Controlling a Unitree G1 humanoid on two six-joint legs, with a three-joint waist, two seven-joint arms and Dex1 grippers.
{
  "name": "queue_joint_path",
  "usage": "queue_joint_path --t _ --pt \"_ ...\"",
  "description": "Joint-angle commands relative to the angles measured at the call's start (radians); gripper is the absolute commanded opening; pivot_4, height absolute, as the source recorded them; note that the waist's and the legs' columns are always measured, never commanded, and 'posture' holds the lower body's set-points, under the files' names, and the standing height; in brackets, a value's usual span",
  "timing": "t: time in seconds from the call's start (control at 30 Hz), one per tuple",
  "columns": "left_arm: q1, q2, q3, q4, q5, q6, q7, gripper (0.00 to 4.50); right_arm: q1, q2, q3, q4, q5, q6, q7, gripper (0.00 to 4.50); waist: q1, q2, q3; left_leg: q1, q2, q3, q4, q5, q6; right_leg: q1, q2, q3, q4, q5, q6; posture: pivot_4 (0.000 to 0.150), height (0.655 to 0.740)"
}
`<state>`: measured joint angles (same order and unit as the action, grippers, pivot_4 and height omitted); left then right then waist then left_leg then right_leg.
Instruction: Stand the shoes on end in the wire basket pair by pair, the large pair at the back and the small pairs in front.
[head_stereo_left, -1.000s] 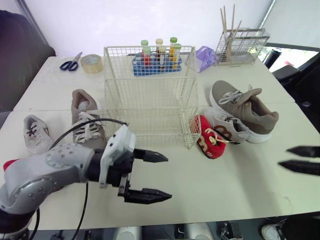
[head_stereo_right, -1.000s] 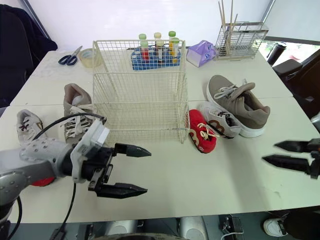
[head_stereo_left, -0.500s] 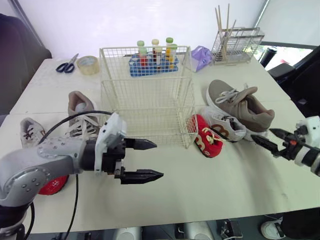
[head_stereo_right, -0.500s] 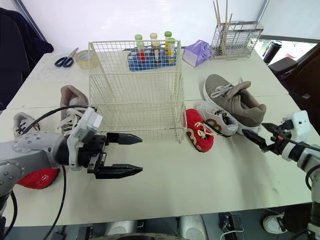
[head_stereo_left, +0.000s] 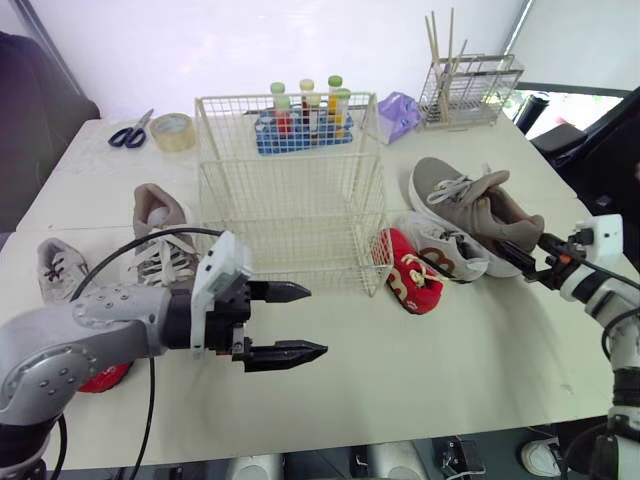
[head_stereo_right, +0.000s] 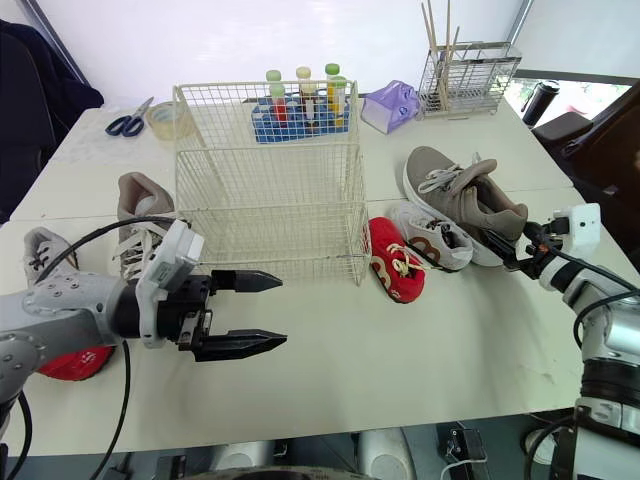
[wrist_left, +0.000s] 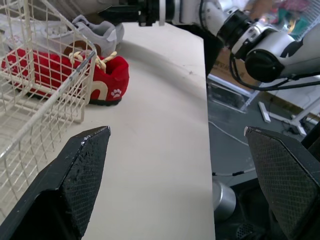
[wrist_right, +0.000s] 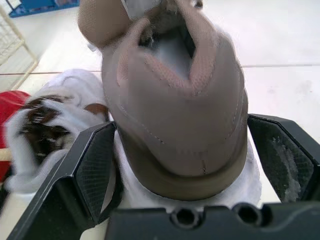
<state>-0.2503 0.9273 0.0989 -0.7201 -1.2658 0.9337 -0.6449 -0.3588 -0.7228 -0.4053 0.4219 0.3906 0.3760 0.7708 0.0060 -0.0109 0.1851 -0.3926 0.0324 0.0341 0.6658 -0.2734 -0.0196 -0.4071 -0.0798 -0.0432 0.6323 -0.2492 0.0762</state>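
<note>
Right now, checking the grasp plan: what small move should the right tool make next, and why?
Probably shut the right tool on the heel of the large taupe mesh sneaker: the tool's open fingers flank that heel, and the cream wire basket holds no shoes yet.

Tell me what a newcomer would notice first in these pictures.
The tall wire basket stands in the middle of the table, with no shoe in it. The left tool hovers open just in front of it. The right tool straddles the heel of the large tan shoe to the basket's right, a finger on each side.
</note>
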Motion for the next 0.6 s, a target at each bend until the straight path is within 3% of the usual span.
queue_joint_path --t 0.03,0.1,0.47,0.6 --pt "-0.01 0.028 0.042 -0.016 -0.014 -0.002 -0.001 4.47 -0.05 0.01 0.023 0.104 -0.022 -0.069 0.019 4.5 -0.002 0.0 0.0 0.0 0.0 0.001 0.0 0.0 0.0 0.0 0.0 0.001 0.0 0.0 0.0 0.15 0.74" --pt "-0.001 0.046 0.054 -0.019 -0.015 0.0 -0.003 4.5 -0.077 0.02 0.035 0.166 -0.032 -0.109 0.026 4.24 -0.006 0.0 0.0 0.001 0.0 0.001 0.0 0.0 0.0 0.0 0.0 0.001 0.0 0.0 0.001 0.15 0.74" --pt "0.016 0.071 0.06 -0.012 0.006 -0.011 -0.012 4.5 -0.114 0.013 0.073 0.242 -0.066 -0.254 0.055 0.79 -0.025 -0.005 -0.002 0.004 0.001 0.004 0.0 0.0 0.0 0.003 0.001 0.004 0.0 0.001 0.001 0.15 0.74" --pt "-0.005 0.069 0.051 0.019 0.022 -0.012 -0.041 4.5 -0.142 -0.032 0.068 0.204 -0.076 -0.28 0.057 0.79 -0.023 -0.005 -0.002 0.004 0.0 0.005 0.0 0.0 0.0 0.002 0.001 0.006 0.0 0.002 0.002 0.15 0.74"
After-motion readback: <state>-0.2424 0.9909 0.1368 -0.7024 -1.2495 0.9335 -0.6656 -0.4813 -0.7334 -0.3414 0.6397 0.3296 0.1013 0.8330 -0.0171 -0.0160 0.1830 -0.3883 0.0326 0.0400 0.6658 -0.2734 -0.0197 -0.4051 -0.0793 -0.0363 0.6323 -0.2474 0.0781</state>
